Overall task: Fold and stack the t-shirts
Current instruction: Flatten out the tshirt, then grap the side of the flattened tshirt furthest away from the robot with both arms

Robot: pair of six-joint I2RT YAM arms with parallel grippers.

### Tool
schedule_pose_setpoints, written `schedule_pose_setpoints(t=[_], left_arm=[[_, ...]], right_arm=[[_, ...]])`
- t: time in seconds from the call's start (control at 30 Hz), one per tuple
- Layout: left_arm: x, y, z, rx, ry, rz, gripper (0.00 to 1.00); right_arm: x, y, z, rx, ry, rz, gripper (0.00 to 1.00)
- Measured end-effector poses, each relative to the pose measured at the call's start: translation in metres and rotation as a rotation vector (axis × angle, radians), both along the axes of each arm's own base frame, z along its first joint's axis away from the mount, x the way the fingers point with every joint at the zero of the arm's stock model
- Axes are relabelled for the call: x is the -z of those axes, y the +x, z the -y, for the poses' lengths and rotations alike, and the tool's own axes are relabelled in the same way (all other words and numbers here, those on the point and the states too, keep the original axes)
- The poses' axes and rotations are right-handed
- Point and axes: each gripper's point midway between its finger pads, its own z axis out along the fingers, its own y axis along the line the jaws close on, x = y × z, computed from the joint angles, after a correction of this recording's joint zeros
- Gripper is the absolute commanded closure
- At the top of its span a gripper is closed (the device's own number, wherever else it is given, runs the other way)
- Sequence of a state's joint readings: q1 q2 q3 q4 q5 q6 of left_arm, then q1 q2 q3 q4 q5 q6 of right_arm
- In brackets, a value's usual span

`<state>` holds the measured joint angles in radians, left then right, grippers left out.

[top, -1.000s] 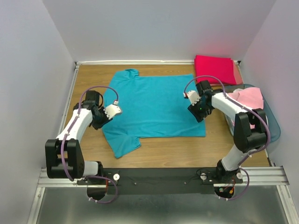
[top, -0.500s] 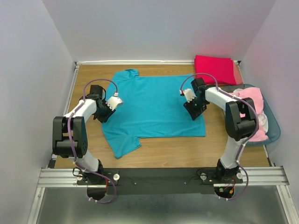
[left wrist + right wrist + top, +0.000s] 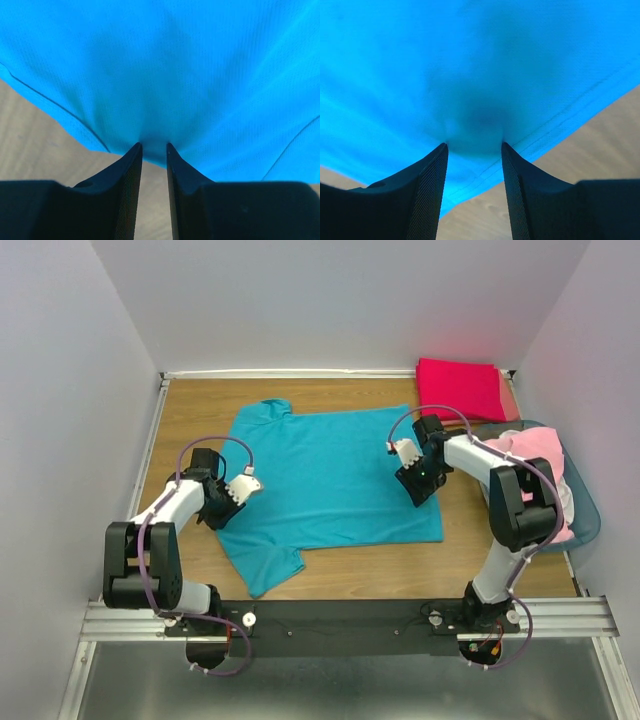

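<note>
The teal t-shirt (image 3: 330,475) lies spread flat on the wooden table, collar at the far left. My left gripper (image 3: 226,510) is at its left edge and is part open, its fingertips pressed on the teal cloth (image 3: 165,75). My right gripper (image 3: 419,486) is at the shirt's right edge, jaws a little wider, pressed on the cloth by the hem (image 3: 474,145). A folded crimson-pink t-shirt (image 3: 460,388) lies at the back right, with a salmon edge (image 3: 511,400) showing under it.
A blue-tinted plastic basket (image 3: 590,515) stands at the right edge with light pink shirts (image 3: 535,450) in it. Bare wood (image 3: 190,410) shows at the left and along the near edge. Grey walls close in the table on three sides.
Both grippers have moved a little toward the near edge and the teal shirt has shifted with them; its lower hem and left sleeve lie nearer the front.
</note>
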<state>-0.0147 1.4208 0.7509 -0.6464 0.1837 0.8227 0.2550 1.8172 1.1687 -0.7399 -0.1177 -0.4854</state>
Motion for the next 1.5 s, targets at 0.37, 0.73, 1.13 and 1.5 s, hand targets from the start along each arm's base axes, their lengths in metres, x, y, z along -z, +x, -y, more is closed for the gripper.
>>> schedule_pose_setpoints(t=[0.37,0.73,1.13,1.5], left_arm=[[-0.150,0.117,0.025,0.045,-0.131,0.303,0.51],[-0.183,0.326,0.032,-0.231,-0.425,0.492,0.34],[-0.057,0.360,0.041,-0.436,-0.559,0.274,0.34],[-0.024,0.374,0.054,-0.483,-0.673,0.219,0.69]], right_arm=[[-0.074,0.055,-0.023,0.027,0.162,0.093,0.44],[-0.108,0.229,-0.025,0.176,0.249,0.393,0.45],[-0.085,0.245,-0.042,0.194,0.329,0.351,0.45],[-0.062,0.220,-0.041,0.203,0.321,0.265,0.45]])
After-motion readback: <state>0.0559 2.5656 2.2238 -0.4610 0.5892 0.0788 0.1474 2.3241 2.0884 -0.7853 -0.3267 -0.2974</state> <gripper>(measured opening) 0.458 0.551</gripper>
